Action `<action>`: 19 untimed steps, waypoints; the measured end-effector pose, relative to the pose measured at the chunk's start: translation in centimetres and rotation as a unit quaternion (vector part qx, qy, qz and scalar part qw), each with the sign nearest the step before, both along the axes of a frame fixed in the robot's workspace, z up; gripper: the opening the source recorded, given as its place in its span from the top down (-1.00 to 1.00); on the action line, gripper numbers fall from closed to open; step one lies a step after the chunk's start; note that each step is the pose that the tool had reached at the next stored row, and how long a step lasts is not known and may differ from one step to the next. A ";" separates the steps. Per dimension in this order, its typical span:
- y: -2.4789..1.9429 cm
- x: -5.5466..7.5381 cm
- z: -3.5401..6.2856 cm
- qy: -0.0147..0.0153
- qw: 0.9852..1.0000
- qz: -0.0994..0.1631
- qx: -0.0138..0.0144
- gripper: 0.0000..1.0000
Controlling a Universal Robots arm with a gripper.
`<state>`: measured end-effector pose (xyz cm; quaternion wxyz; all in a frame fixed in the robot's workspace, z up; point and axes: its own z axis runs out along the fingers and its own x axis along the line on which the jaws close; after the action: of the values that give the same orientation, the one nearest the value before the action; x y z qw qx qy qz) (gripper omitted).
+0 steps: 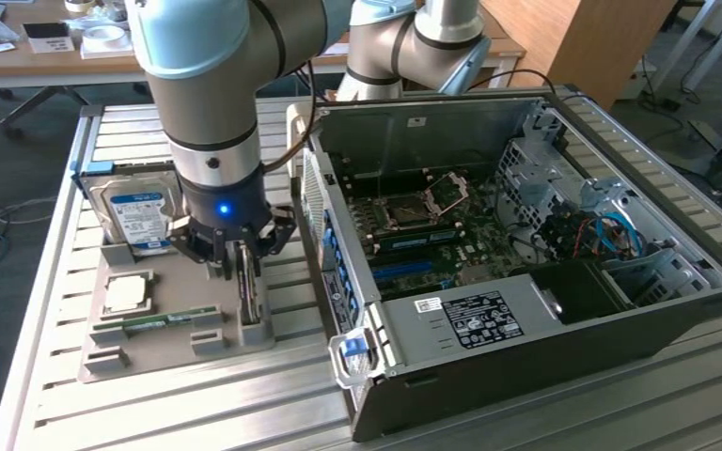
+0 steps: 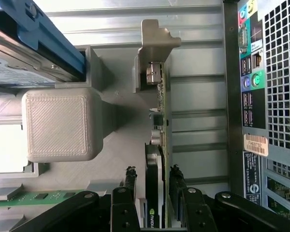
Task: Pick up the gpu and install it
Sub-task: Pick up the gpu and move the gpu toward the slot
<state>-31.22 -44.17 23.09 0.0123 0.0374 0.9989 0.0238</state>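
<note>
The gpu (image 1: 252, 293) stands on its edge in a slot of the grey holder tray (image 1: 148, 355), just off the exterior view's left of the computer case. In the wrist view it is a thin dark card (image 2: 155, 188) with a pale metal end bracket (image 2: 156, 46). My gripper (image 1: 241, 266) is lowered over the card's top edge. Its black fingers (image 2: 130, 180) stand on either side of the card, with a narrow gap showing on one side. The gripper (image 2: 153, 173) is open around the gpu.
The open computer case (image 1: 662, 310) lies on the slatted table with its motherboard (image 1: 443, 235) exposed. The holder tray also carries a blue-labelled hard drive (image 1: 135, 214), a CPU (image 1: 127, 293) and a green memory stick (image 1: 161, 321). The case's rear panel (image 2: 261, 96) is close beside the card.
</note>
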 end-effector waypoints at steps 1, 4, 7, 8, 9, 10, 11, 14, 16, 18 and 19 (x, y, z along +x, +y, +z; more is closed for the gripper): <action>0.01 0.0 -0.07 0.000 1.000 0.000 0.000 0.17; 0.02 0.0 -0.11 0.000 1.000 0.000 0.000 0.17; 0.03 0.0 -0.13 0.000 1.000 0.000 0.000 0.17; 0.03 0.0 -0.13 0.000 1.000 0.000 0.000 0.17; 0.04 0.0 -0.14 0.000 1.000 0.000 0.000 0.17; 0.04 0.0 -0.14 0.000 1.000 0.000 0.000 0.17; 0.04 0.0 -0.14 0.000 1.000 0.000 0.000 0.17; 0.03 0.0 -0.14 0.000 1.000 0.000 0.000 0.17; 0.03 0.1 -0.14 0.000 1.000 0.000 0.000 0.17; 0.03 0.1 -0.14 0.000 1.000 0.000 0.000 0.17; 0.04 0.0 -0.14 0.000 1.000 0.000 0.000 0.17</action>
<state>-31.17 -44.14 22.95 0.0123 0.0374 0.9989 0.0239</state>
